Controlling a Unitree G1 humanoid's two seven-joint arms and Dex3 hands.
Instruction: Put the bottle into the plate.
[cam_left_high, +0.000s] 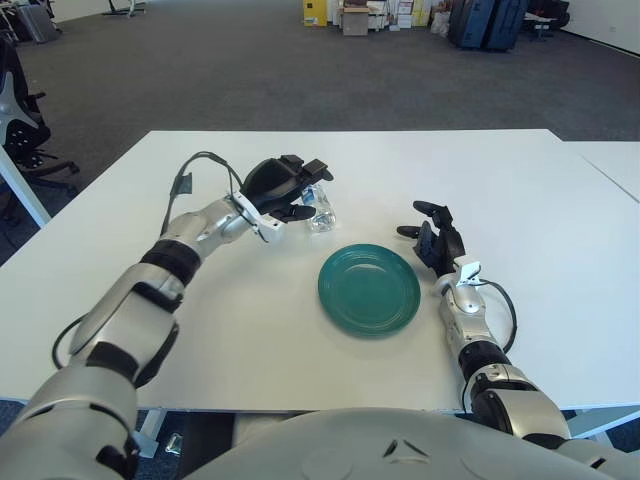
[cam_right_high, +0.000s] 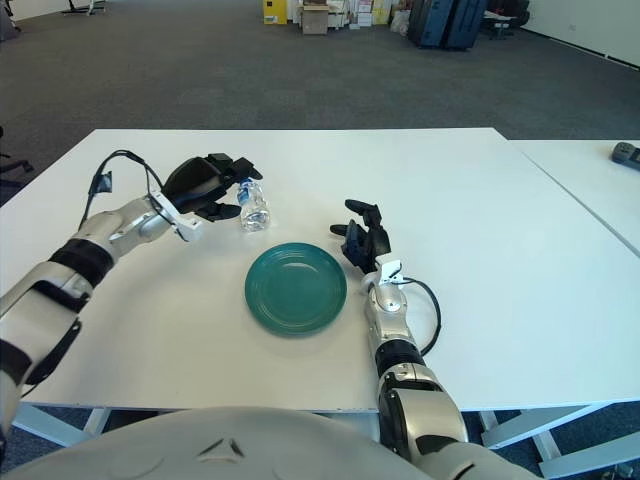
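White table (cam_left_high: 540, 200) fills the foreground, w/ grey carpeted open floor beyond; boxes and dark cases (cam_left_high: 485, 20) stand along the far wall, well apart from the work area. Task obj.: small clear bottle (cam_left_high: 320, 208), standing on the tabletop just behind and to the left of the green plate (cam_left_high: 369, 288), near but not touching its rim. Bottle appears roughly upright, long axis approx. vertical w/ slight tilt; cap end not clearly resolved. Left hand (cam_left_high: 285, 188) is at the bottle's left side, fingers open, reaching toward it. Contact looks made or all but made in the right eye view, but a firm grasp cannot be confirmed; the bottle base seems to sit on the table, so judge it as closing, not lifted. Key relation: bottle lies at the left fingertips, plate lies to the right of and nearer the robot than the bottle, so the coming move is judged a short lift and carry right and back toward the robot. Left hand is clearly the nearer; right hand (cam_left_high: 436, 238) shows just right of the plate, fingers loosely spread, holding nothing. Obstructions: none between bottle and plate; plate is bare. Risk, as judgement: light, clear bottle may tip or slip if pinch is off-centre. A cable (cam_left_high: 205, 165) loops above the left wrist, clear of the path.
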